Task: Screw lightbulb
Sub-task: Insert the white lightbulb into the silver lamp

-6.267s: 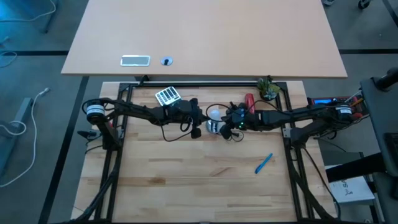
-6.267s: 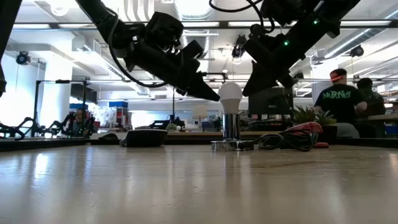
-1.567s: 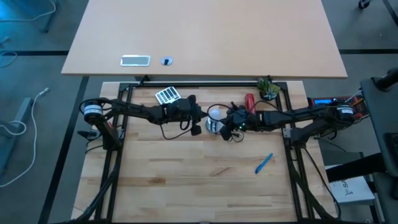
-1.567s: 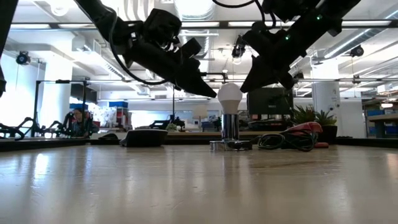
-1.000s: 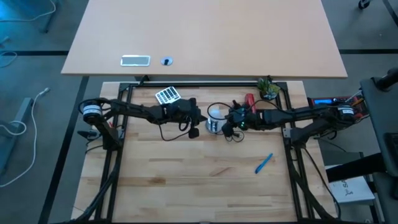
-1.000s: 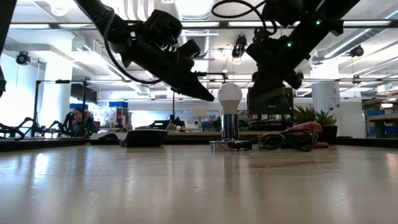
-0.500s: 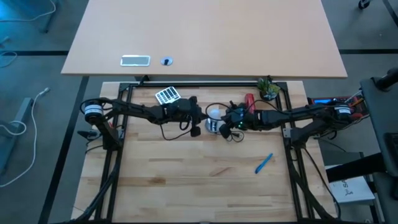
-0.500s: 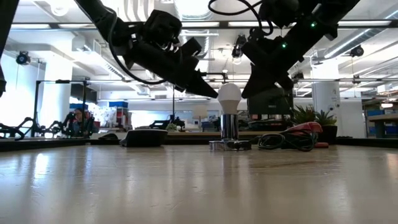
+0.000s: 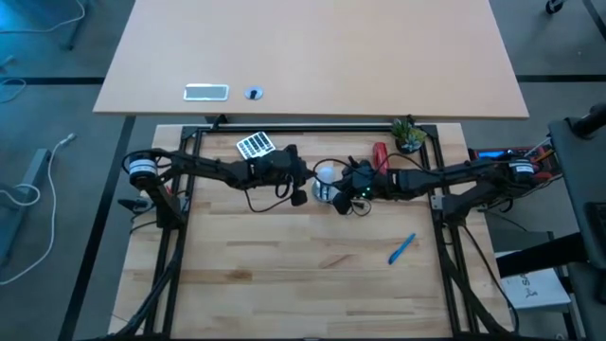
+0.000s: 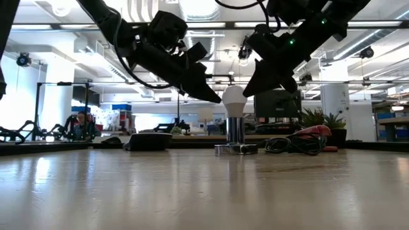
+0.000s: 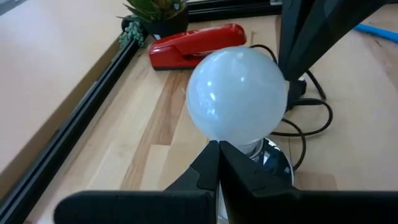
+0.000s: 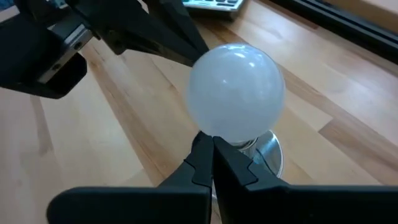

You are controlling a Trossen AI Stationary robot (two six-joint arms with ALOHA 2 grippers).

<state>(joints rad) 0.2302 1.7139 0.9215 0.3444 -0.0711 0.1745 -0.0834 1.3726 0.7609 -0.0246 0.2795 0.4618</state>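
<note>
1. At the table's back left, a calculator (image 9: 255, 146) lies flat, just behind the left arm.
2. Left gripper (image 10: 216, 98) comes in from the left, fingers pressed together, tip at the bulb's left side. From the left wrist view (image 11: 219, 163) the closed tip sits against the globe's lower edge; real contact vs. just beside, can't confirm.
3. Bulb (image 10: 234, 97) stands upright at back centre, globe up, screw end down in the socket (image 10: 236, 130). Also seen in the high view (image 9: 325, 173), whitish and frosted.
4. Socket's shiny base sits on the wood (image 12: 62, 149); black cord (image 11: 311, 118) loops off to its right.
5. Right gripper (image 10: 250, 91) comes in from the right, fingers together too, tip at the bulb's right side. Right wrist view (image 12: 210, 155) shows the closed tip under the globe. Neither gripper is clamped around the bulb.
6. Red stapler (image 9: 381, 154) just behind the right gripper, small potted plant (image 9: 409, 135) beyond it at the back edge.
7. Blue pen (image 9: 401, 249) lies well apart, front right.
</note>
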